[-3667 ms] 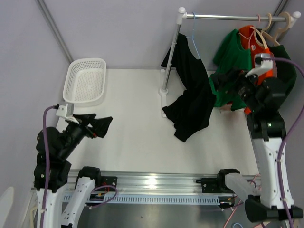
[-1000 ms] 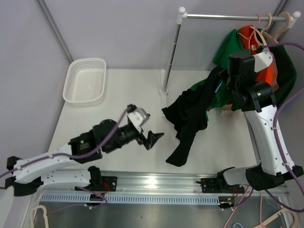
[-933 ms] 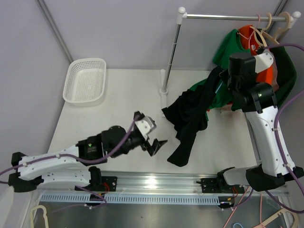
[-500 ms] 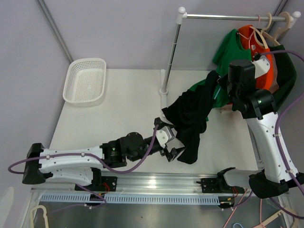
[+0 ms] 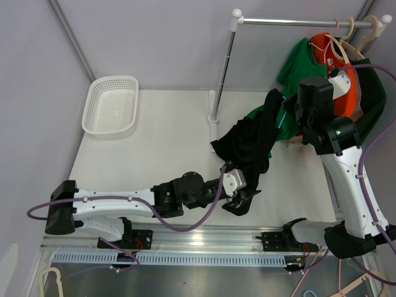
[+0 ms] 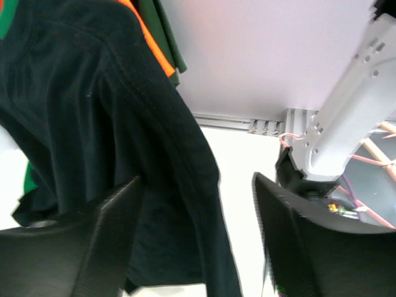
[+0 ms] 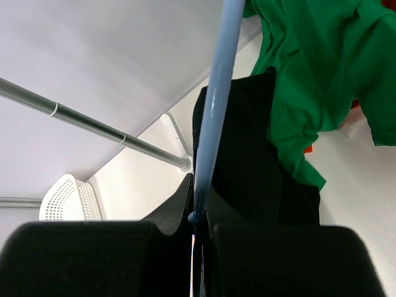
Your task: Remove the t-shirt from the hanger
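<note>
**Black t-shirt hangs between the two arms, left fingers around its lower end**

The left gripper has its fingers wide apart, and the lower part of the black t-shirt hangs down between them. The cloth lies against one finger and does not touch the other. The fingers do not pinch it.

The right gripper is closed tight on the thin light blue hanger. The bar of the hanger runs up from between the fingers, and the black cloth hangs beyond it, mostly to its right.

The t-shirt is held up over the right part of the table, in front of a green shirt. Its lower end reaches down near the front edge.

Behind, an orange garment hangs on the rail. A white basket stands at the far left corner of the table, well apart from both arms.
</note>
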Controlling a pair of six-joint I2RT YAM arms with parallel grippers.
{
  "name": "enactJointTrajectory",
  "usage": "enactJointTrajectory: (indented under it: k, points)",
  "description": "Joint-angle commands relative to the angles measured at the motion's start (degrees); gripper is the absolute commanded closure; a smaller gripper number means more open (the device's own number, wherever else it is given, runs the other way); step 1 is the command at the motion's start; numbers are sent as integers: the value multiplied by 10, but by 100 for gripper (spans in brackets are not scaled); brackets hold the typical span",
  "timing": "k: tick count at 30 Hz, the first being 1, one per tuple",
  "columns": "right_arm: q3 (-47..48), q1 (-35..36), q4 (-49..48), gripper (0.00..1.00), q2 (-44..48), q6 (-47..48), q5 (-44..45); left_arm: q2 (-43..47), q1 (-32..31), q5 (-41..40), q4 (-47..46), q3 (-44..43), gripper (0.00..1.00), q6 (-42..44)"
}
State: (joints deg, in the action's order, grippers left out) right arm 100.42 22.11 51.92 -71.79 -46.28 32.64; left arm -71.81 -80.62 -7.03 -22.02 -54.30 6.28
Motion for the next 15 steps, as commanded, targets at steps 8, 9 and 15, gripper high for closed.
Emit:
enactJointTrajectory:
  k: [8,9,15]
  points:
    - [22,7,-36,100,18,14,-13,-76,-4,-96,-1,-93,99,0]
    - [26,7,-36,100,16,22,-14,-63,-7,-86,-13,-85,100,2]
    - [134,7,25,100,-76,55,-28,8,-107,-46,8,-6,99,37]
